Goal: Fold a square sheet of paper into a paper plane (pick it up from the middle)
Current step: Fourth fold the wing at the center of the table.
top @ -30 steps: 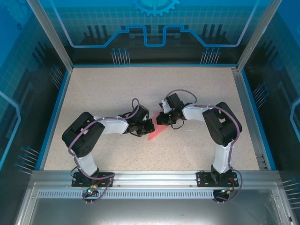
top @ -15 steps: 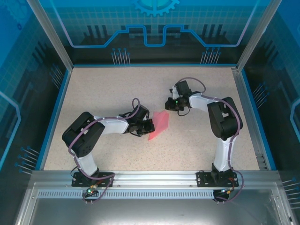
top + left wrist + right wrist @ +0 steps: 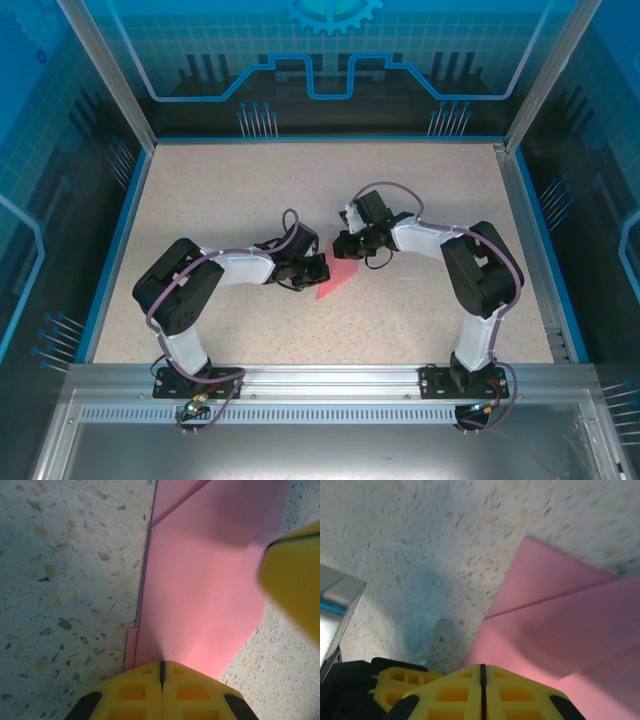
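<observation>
With the folded pink paper (image 3: 338, 281) lying mid-table (image 3: 250, 190) between them, your left gripper (image 3: 318, 268) and right gripper (image 3: 345, 243) were both closed, tips at its edges, so you needed to press flat and slide slowly, never dragging it.

Right arm (image 3: 430, 238) returned onto the pink paper (image 3: 333, 285)

Place: a robot lab booth | How I know: my speckled counter (image 3: 420, 180), a shiny metal frame (image 3: 330, 385), blue walls with gear drawings (image 3: 330, 60) around me
</observation>
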